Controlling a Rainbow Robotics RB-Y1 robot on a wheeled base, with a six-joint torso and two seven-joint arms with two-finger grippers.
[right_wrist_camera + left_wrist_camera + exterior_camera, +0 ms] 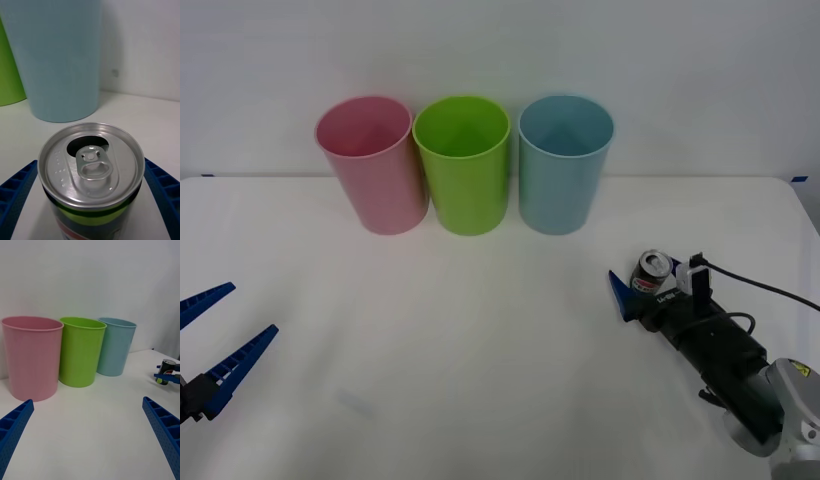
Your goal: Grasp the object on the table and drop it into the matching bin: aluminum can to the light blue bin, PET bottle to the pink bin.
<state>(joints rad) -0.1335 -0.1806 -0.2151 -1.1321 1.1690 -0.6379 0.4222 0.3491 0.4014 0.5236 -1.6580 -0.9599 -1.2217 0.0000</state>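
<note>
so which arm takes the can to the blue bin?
Right. Its tool already brackets the aluminum can, fingers either side, with the light blue bin close ahead. The left tool is open above the table's left side.

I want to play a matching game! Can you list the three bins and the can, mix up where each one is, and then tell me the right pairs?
Things:
1. pink bin
2. lime green bin
3. light blue bin
4. aluminum can

Places:
A. middle of the row
B. between the right gripper's blue fingers
C. left end of the row
D. right end of the row, nearest the can

Pairs: 1-C, 2-A, 3-D, 4-B
</note>
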